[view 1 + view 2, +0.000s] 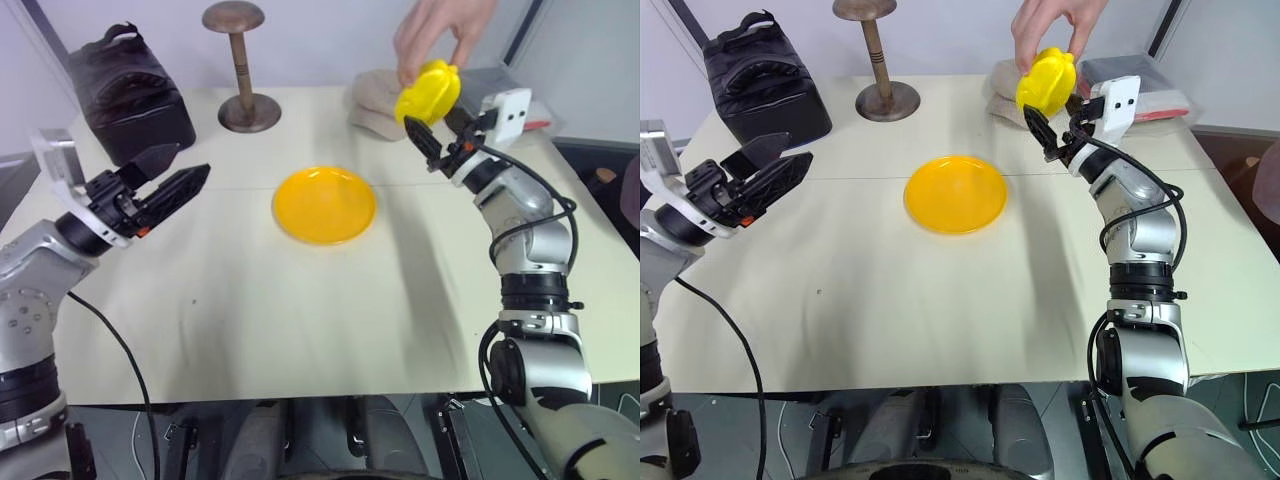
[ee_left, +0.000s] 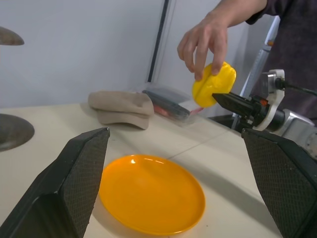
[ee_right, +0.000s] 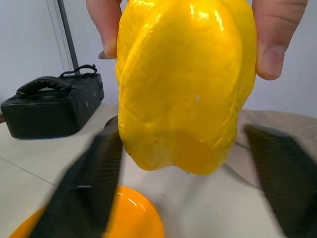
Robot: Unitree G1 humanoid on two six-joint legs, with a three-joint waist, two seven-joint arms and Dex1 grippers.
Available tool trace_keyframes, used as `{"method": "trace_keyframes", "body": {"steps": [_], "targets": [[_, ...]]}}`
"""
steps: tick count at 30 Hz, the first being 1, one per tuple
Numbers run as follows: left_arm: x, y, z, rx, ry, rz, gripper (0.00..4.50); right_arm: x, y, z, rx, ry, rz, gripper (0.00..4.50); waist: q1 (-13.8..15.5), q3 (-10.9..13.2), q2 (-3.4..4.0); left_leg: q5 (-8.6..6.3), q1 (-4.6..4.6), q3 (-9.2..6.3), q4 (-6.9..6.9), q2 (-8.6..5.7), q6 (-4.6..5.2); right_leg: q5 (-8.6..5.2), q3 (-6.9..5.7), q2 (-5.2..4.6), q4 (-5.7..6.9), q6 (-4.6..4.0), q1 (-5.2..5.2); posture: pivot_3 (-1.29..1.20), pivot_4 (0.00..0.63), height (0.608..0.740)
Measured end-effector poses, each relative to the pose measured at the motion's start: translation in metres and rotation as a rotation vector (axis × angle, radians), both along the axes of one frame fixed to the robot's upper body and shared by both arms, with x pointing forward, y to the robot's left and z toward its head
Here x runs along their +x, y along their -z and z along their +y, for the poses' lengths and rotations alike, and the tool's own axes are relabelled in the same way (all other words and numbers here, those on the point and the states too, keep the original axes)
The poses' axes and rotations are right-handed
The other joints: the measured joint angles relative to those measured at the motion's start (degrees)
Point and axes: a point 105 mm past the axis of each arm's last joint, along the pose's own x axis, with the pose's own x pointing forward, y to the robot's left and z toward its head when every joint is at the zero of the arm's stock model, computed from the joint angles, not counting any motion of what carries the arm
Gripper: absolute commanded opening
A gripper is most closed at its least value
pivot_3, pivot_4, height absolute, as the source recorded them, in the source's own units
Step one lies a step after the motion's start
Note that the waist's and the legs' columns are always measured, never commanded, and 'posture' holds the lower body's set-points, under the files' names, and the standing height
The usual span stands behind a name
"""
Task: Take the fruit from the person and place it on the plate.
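Note:
A person's hand holds the yellow ridged fruit from above, over the far right of the table. My right gripper reaches up from below with one finger on each side of the fruit's lower half. Its fingers show blurred in the right wrist view, and the jaws stand wider than the fruit, open. The orange-yellow plate lies bare at the table's middle, left of and nearer than the fruit. My left gripper hovers open over the table's left side, pointing toward the plate.
A black bag sits at the far left, and a wooden hat stand stands behind the plate. A beige cap and a clear plastic packet lie just behind the fruit. Bare tabletop stretches in front of the plate.

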Motion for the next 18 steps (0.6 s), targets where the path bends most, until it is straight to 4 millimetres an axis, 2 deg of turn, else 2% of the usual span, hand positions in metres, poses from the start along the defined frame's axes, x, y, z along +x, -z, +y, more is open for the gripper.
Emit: {"method": "trace_keyframes", "body": {"steps": [2,15,18], "targets": [[0.0003,0.0003,0.0004,0.004,-0.004,0.0,4.5,0.0001,-0.0002,-0.0002,0.002,0.002,-0.001,1.53,0.0,0.0,0.0,0.0,0.0,0.0,0.0,0.0,0.0,0.0,0.0,0.01,0.0,0.0,0.0,0.0,0.15,0.74],[0.0011,0.0036,0.0019,0.002,-0.019,0.012,4.5,0.001,-0.003,0.0012,0.005,-0.001,-0.002,1.47,0.0,0.0,0.0,0.0,0.0,0.0,-0.01,0.0,0.0,-0.01,0.0,0.01,0.0,-0.01,0.0,0.0,0.15,0.74],[0.0012,0.0085,0.0037,0.019,-0.031,0.027,4.5,-0.0038,0.0009,0.0091,-0.031,-0.055,0.022,1.47,0.0,0.0,0.01,0.0,0.0,0.0,-0.02,0.0,0.0,-0.01,0.0,0.01,0.0,-0.01,-0.01,0.0,0.15,0.74]]}}
